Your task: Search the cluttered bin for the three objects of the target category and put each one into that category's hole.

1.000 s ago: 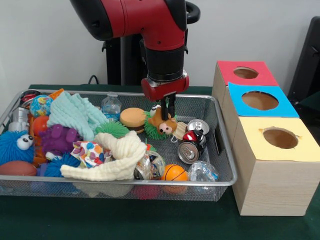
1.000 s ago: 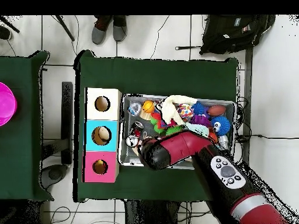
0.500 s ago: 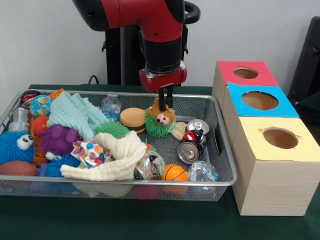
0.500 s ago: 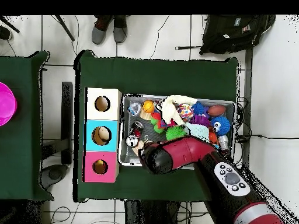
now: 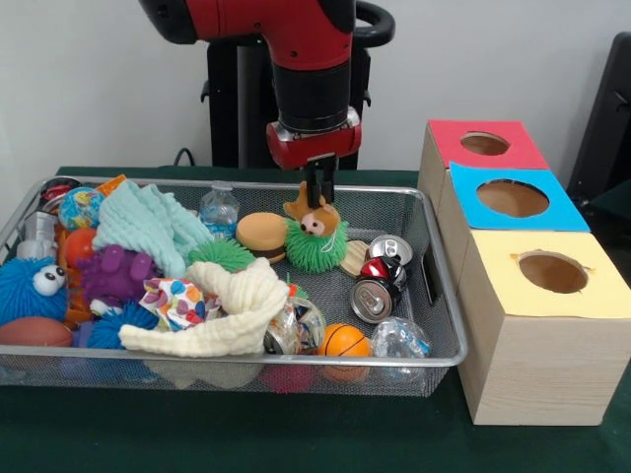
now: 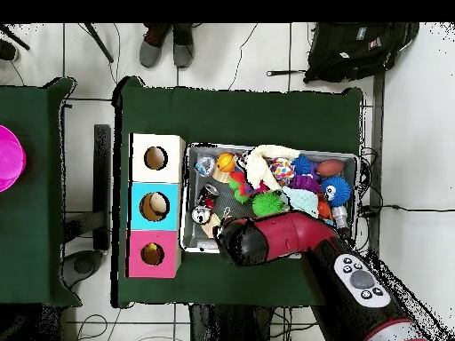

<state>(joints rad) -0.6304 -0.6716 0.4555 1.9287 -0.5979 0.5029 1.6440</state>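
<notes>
End effector pinching a brown plush animal above the cluttered bin.

I see the fingers clamped narrow on the plush's head — its body hangs against a green spiky ball right below. The bin's far rim lies just behind the end effector. The hole in the red-topped box sits off to the side, with clear air above the bin's end wall between them.

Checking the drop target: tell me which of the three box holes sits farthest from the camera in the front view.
The hole in the red-topped box, at the back of the row. The blue-topped cut-out is in the middle, and the yellow-topped cut-out is nearest the camera.
</notes>
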